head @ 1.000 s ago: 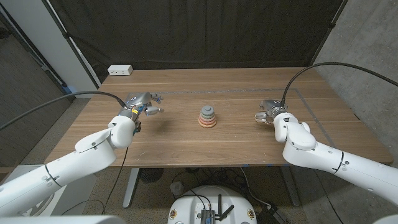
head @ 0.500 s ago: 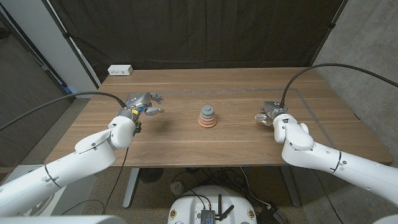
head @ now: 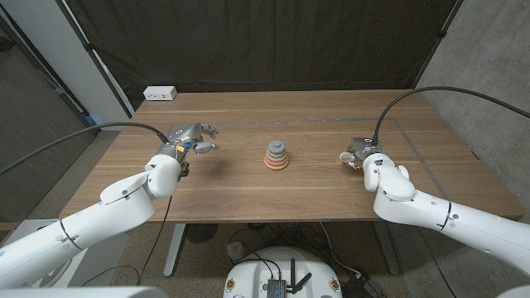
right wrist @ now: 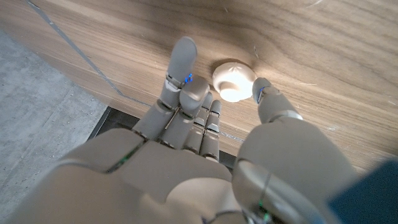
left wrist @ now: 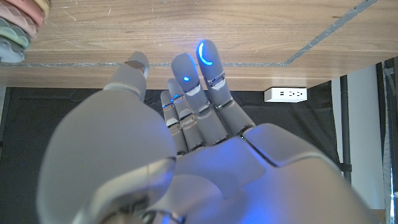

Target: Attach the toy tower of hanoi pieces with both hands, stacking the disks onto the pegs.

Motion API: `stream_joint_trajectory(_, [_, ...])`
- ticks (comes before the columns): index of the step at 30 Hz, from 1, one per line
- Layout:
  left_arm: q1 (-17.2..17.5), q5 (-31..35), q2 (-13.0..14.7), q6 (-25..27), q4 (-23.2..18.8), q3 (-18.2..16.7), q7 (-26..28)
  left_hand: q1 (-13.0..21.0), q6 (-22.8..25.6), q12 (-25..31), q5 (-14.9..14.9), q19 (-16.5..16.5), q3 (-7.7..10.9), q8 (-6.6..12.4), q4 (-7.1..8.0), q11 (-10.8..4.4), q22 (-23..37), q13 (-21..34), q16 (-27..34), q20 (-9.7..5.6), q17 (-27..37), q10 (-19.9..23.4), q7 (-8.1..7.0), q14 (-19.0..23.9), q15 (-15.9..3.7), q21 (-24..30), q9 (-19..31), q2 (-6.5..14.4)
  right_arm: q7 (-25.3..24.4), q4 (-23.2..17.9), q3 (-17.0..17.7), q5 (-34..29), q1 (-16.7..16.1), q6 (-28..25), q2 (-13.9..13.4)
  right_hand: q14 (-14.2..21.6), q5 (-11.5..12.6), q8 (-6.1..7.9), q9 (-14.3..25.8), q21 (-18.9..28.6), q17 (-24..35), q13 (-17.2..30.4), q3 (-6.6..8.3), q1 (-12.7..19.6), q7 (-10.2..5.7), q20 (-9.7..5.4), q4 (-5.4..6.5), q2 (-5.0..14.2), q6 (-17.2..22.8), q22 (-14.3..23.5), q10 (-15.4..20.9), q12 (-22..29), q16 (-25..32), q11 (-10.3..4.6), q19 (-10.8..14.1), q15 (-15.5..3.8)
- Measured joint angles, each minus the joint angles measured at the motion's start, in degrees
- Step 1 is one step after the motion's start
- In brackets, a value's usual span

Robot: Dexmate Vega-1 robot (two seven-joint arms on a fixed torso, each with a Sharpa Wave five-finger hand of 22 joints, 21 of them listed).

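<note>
Wooden tabletop (head: 248, 186) with a warm brown grain fills the middle of the head view, with a dark curtain (head: 265, 41) hanging behind it. Near the centre of the tabletop stands a small stack of disks (head: 277, 156), widest at the base and narrowing upward, in muted pink, green and grey tones. An edge of the same stack appears in the left wrist view (left wrist: 18, 28).

The left hand (head: 189, 141) hovers over the left part of the tabletop, well apart from the stack. Its fingers (left wrist: 199, 81) are extended and lie close beside one another, the thumb a little apart from them, and they hold nothing. Blue lights glow on the fingertips.

The right hand (head: 361, 152) is at the right part of the tabletop, also well apart from the stack. In the right wrist view a small round white piece (right wrist: 234, 79) with a raised centre lies on the wood. It sits between the outstretched fingers (right wrist: 181, 68) and the thumb (right wrist: 268, 99), just beside the thumb tip. Whether the thumb touches the piece cannot be told. The hand is spread and grips nothing.

A white power strip (head: 160, 93) lies at the far left corner of the tabletop. Concrete wall (head: 489, 66) shows to the right.
</note>
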Motion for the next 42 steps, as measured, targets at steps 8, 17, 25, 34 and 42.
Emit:
stream_joint_trajectory(8, [0.3, -0.3, -0.1, -0.1, 0.0, -0.4, 0.5, -0.2, 0.3, 0.0, 0.0, 0.0, 0.15, 0.00, -0.16, 0.09, 0.0, 0.0, 0.0, 0.00, -0.1, 0.3, -0.26, -0.2, 0.22, 0.0, 0.0, 0.2, 0.5, 0.6, -1.4, -0.6, 0.9, -0.6, 0.2, 0.0, 0.0, 0.00, 0.0, 0.0, 0.2, 0.0, 0.00, 0.2, 0.00, 0.00, 0.00, 0.24, 0.0, 0.0, 0.0, 0.0, 0.0, 0.00, 0.0, 0.00])
stream_joint_trajectory(17, [0.7, -0.5, -0.2, -0.4, 0.0, -0.9, 0.9, -0.2, 0.9, 0.0, 0.0, 0.0, 0.31, 0.00, 0.00, 0.11, 0.0, 0.1, 0.0, 0.00, 0.0, 0.9, -0.18, -0.2, 0.22, 0.0, 0.1, 0.2, 1.5, 0.9, -2.7, -1.5, 1.6, -1.6, 0.4, 0.0, 0.0, 0.00, -0.3, 0.0, 0.2, -0.3, 0.17, 0.2, 0.00, 0.00, -0.17, 0.24, 0.0, 0.0, 0.0, 0.0, 0.0, 0.00, 0.0, 0.00])
stream_joint_trajectory(25, [0.8, -0.6, -0.3, -0.5, 0.1, -0.9, 1.0, -0.2, 0.9, 0.0, 0.0, 0.0, 0.79, 0.00, -0.16, 0.11, 0.0, 0.3, 0.0, 0.00, 0.0, 0.9, -0.19, -0.2, 0.22, 0.0, 0.1, 0.2, 2.1, 1.3, -3.8, -2.0, 2.1, -2.3, 0.7, 0.0, 0.0, -0.06, -0.3, 0.0, 0.0, -0.3, 0.25, 0.2, -0.24, 0.00, -0.25, 0.24, -0.2, 0.0, 0.0, 0.0, -0.3, 0.01, 0.0, 0.00])
stream_joint_trajectory(34, [0.9, -0.8, -0.5, -0.7, 0.3, -1.0, 1.1, -0.2, 1.1, 0.0, 0.2, 0.0, 0.78, -0.23, -0.16, 0.11, 0.0, 0.3, 0.0, 0.00, 0.0, 1.3, -0.08, -0.2, 0.22, 0.0, 0.1, 0.2, 2.4, 1.7, -4.7, -2.4, 2.5, -2.8, 1.0, 0.0, 0.1, -0.45, -0.5, 0.0, 0.0, -0.5, 0.26, 0.2, -0.49, 0.00, -0.24, 0.24, -1.6, 0.0, 0.0, 0.0, -0.3, 0.01, 0.0, 0.00])
stream_joint_trajectory(42, [1.1, -1.1, -0.6, -0.9, 0.3, -1.1, 1.2, -0.5, 1.4, 0.0, 0.2, 0.0, 0.78, -0.23, -0.16, 0.11, 0.0, 0.3, 0.0, 0.00, 0.0, 1.5, -0.24, -0.2, 0.22, 0.0, 0.1, 0.5, 2.6, 2.0, -5.4, -2.5, 2.8, -3.0, 1.2, 0.0, 0.2, -0.45, -0.8, 0.0, 0.0, -0.4, 0.26, 0.3, -0.40, 0.00, -0.23, 0.26, -1.7, 0.0, 0.0, 0.0, -0.5, -0.01, 0.0, 0.00])
